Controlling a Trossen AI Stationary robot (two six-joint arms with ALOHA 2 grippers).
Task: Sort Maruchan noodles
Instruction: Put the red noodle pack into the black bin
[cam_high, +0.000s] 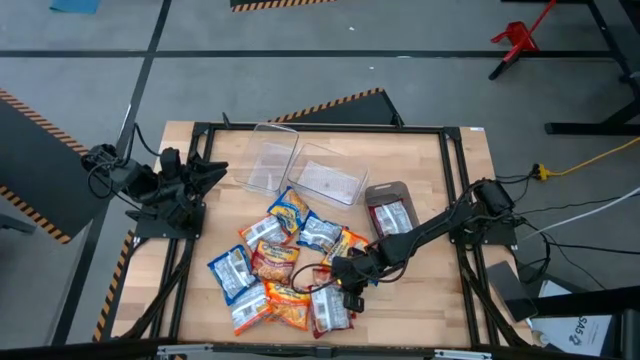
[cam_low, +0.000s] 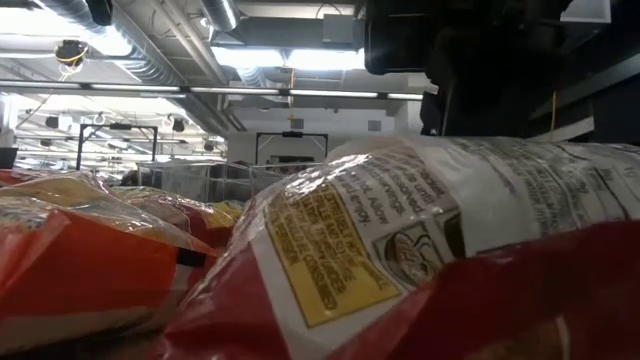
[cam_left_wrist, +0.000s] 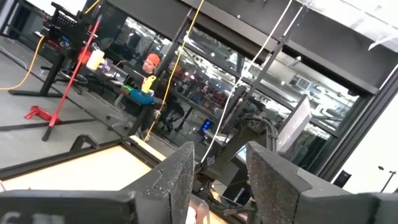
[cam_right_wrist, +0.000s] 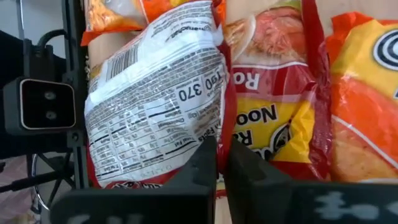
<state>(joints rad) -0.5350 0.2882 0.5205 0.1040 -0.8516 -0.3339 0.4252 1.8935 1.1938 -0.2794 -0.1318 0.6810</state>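
About a dozen Maruchan noodle packets (cam_high: 285, 265), blue-and-white, orange-yellow and red-brown, lie in a loose overlapping heap on the near half of the wooden table. My right gripper (cam_high: 343, 272) reaches into the heap's right side. In the right wrist view it (cam_right_wrist: 222, 163) is shut at the seam of a red-brown packet lying label side up (cam_right_wrist: 155, 99), next to another red packet (cam_right_wrist: 267, 93). That label-up packet fills the low view (cam_low: 420, 230). My left gripper (cam_high: 205, 175) waits open at the table's left edge, clear of the packets (cam_left_wrist: 214, 180). My right gripper pinches the label-up red-brown packet by its red side seam (cam_right_wrist: 219, 127) between its two fingers, which come from above pointing down. The seam runs into the narrow gap between them. The packet lies flat on the heap.
Two clear bins (cam_high: 272, 155) (cam_high: 328, 180) stand at the table's far middle. A grey bin (cam_high: 390, 208) to their right holds a red packet. A black frame rail (cam_high: 320, 128) runs around the table. Bare wood (cam_high: 420, 300) lies right of the heap.
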